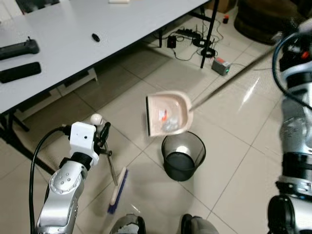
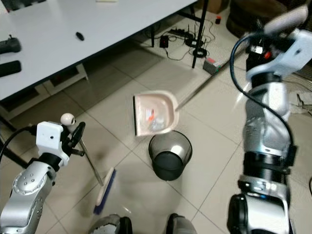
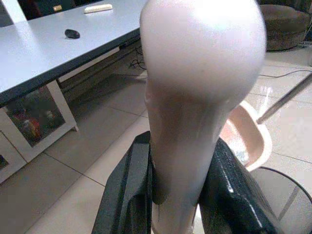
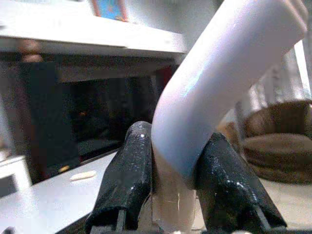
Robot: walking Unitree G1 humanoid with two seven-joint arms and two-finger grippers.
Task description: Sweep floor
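Left gripper, lower left, is closed on the broom; right gripper grips the dustpan handle above the bin.

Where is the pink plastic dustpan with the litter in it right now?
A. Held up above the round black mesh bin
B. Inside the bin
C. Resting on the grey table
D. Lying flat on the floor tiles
A: the pink plastic dustpan, litter showing inside it, hangs on its long handle over the rim of the round black mesh bin, with the right claw shut on that handle's pale grip.
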